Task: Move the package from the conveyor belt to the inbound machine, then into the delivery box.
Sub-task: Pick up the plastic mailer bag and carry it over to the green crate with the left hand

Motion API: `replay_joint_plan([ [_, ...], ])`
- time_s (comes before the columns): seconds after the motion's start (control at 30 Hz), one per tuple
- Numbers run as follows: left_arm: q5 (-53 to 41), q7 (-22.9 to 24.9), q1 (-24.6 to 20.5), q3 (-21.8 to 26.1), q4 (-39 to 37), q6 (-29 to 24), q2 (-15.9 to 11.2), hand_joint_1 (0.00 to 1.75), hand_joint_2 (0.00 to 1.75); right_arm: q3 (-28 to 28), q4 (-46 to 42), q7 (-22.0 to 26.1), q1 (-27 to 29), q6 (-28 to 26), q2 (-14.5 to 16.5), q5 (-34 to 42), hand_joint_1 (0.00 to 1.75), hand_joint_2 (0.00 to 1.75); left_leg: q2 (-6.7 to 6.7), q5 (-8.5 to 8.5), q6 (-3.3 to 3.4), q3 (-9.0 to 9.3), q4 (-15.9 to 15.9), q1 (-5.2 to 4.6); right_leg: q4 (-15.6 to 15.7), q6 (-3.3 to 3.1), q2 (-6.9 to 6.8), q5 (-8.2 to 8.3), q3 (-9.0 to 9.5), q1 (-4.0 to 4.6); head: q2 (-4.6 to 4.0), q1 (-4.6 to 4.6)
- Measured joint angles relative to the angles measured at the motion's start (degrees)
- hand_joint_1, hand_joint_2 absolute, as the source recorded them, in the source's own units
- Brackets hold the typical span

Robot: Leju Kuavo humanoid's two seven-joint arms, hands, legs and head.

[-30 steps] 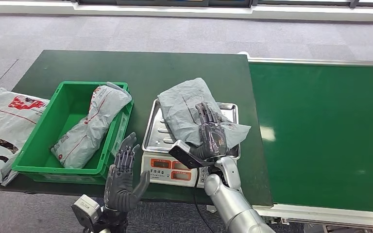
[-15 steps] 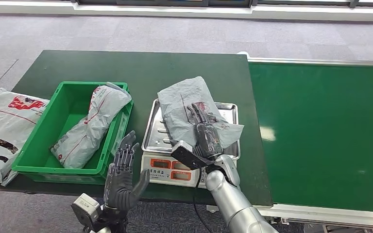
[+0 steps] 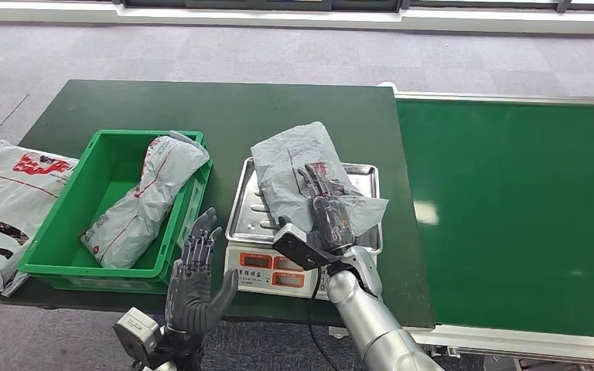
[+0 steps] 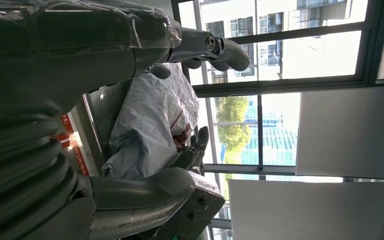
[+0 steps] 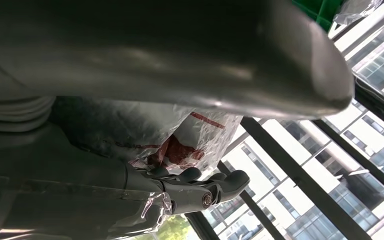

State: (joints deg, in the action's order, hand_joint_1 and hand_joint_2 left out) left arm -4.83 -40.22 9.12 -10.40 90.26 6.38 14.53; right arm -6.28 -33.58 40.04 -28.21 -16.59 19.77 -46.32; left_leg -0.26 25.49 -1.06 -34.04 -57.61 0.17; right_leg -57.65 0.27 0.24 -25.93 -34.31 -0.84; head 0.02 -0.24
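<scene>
The right hand (image 3: 329,212) reaches over the scale (image 3: 303,232), fingers laid on the grey package (image 3: 298,166) on its steel tray. The left hand (image 3: 196,282) hangs raised before the table edge, fingers spread, holding nothing. Dark green table (image 3: 224,108), green belt (image 3: 510,209) beside it, green bin (image 3: 69,247) holding another bag (image 3: 143,201), grey carpet (image 3: 278,54) beyond.

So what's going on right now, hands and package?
Right hand rests on grey package on scale tray. Left hand open, by green bin. Nothing blocking.
</scene>
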Motion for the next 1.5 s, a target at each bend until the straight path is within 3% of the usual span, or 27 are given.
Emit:
replay_joint_plan([
  [0.07, 0.0, 0.0, -0.1, 0.0, -0.1, 0.0, 0.0, 0.00, 1.75, -1.9, -2.5, 0.0, 0.9, 0.0, -0.4, 5.0, 0.00, 0.00, 0.00, 0.00, 0.00, 0.00, 0.0, 0.00, 0.0, 0.00, 0.01, 0.00, 0.00, 0.00, 0.00, 0.00],
  [0.13, 0.0, 0.0, -0.1, 0.0, -0.3, 0.0, 0.0, 0.00, 1.75, -5.9, -7.4, 0.1, 2.4, -3.6, -1.3, 10.0, 0.00, 0.87, 0.00, 0.00, 0.00, -0.01, 0.0, 0.00, 0.0, 0.00, 0.01, 0.00, -0.01, 0.00, 0.00, 0.01],
  [0.2, 0.1, 0.0, -0.1, 0.1, -0.5, 0.1, 0.0, 0.00, 1.75, -10.2, -12.3, 0.1, 3.6, -10.7, -2.1, 10.1, 0.00, 1.75, 0.04, 0.01, -0.02, -0.01, 0.0, 0.00, 0.0, 0.00, 0.04, 0.00, -0.02, 0.00, 0.00, 0.02],
  [0.27, 0.1, 0.0, -0.1, 0.1, -0.7, 0.2, 0.0, 0.00, 1.75, -13.5, -17.2, -0.4, 5.2, -17.3, -2.7, 6.4, 0.00, 1.75, 0.08, 0.03, -0.03, 0.01, 0.0, 0.00, 0.0, 0.00, 0.08, -0.01, -0.03, 0.00, 0.00, 0.01],
  [0.37, 0.0, 0.0, -0.1, 0.1, -0.9, 0.5, 0.0, 0.00, 1.75, -15.9, -24.7, -1.4, 8.1, -21.4, -3.0, 1.5, 0.00, 1.75, 0.02, 0.04, -0.03, -0.01, 0.0, 0.00, 0.0, 0.00, 0.04, -0.04, -0.01, 0.01, 0.00, 0.01],
  [0.67, -0.3, 0.0, -0.2, 0.1, -1.6, 0.7, 0.0, 0.00, 1.75, -16.5, -35.2, -1.3, 12.3, -21.4, -4.0, 0.4, 0.00, 1.75, 0.04, 0.04, -0.01, 0.01, 0.0, 0.00, 0.0, -0.03, 0.03, -0.03, 0.02, -0.01, 0.00, 0.01],
  [0.77, -0.4, 0.0, -0.3, 0.1, -1.9, 0.6, 0.0, 0.00, 1.75, -15.3, -38.3, -0.4, 13.4, -22.2, -3.8, -3.0, 0.00, 1.75, 0.00, 0.01, -0.01, 0.00, 0.0, 0.00, 0.0, -0.02, -0.01, -0.01, 0.01, -0.01, 0.00, 0.00],
  [0.87, -0.5, 0.0, -0.3, 0.1, -2.2, 0.0, 0.0, 0.00, 1.75, -12.0, -48.6, 0.1, 15.6, -23.1, -3.5, -7.4, 0.00, 1.75, -0.10, -0.03, 0.00, -0.04, 0.0, 0.00, 0.0, -0.02, -0.11, -0.01, 0.03, -0.01, 0.00, 0.02],
  [1.0, -0.6, 0.0, -0.3, 0.1, -2.4, -1.6, 0.0, 0.00, 1.75, -9.0, -62.1, 0.1, 17.7, -23.6, -3.6, -7.6, 0.00, 1.75, -0.06, 0.06, 0.02, -0.02, 0.0, -0.01, 0.0, 0.00, -0.07, -0.03, 0.03, -0.04, 0.00, 0.03],
  [1.13, -4.7, 0.0, -1.4, 0.1, -4.5, -6.5, -0.2, 0.00, 1.75, -7.8, -69.5, 0.1, 18.8, -23.6, -3.6, -7.1, 0.00, 1.75, -0.01, 0.10, 0.04, 0.02, 0.0, -0.02, 0.0, 0.03, -0.04, -0.06, 0.04, -0.03, 0.00, 0.02],
  [1.3, -17.7, 0.1, -9.0, 0.3, -15.3, -20.2, -0.5, 0.00, 1.75, -8.0, -72.1, 0.1, 19.0, -23.6, -3.7, -5.2, 0.00, 1.75, -0.04, -0.07, -0.02, 0.01, 0.0, -0.01, 0.0, 0.00, -0.07, 0.04, 0.08, 0.00, 0.00, 0.03],
  [1.5, -20.6, 0.1, -15.4, 0.5, -23.4, -22.9, -0.2, 0.00, 1.75, -8.3, -72.3, 0.1, 19.0, -23.4, -3.7, -4.5, 0.00, 1.75, -0.02, -0.18, -0.06, 0.03, 0.0, -0.01, 0.0, -0.04, -0.04, 0.18, 0.08, 0.01, 0.00, 0.03],
])
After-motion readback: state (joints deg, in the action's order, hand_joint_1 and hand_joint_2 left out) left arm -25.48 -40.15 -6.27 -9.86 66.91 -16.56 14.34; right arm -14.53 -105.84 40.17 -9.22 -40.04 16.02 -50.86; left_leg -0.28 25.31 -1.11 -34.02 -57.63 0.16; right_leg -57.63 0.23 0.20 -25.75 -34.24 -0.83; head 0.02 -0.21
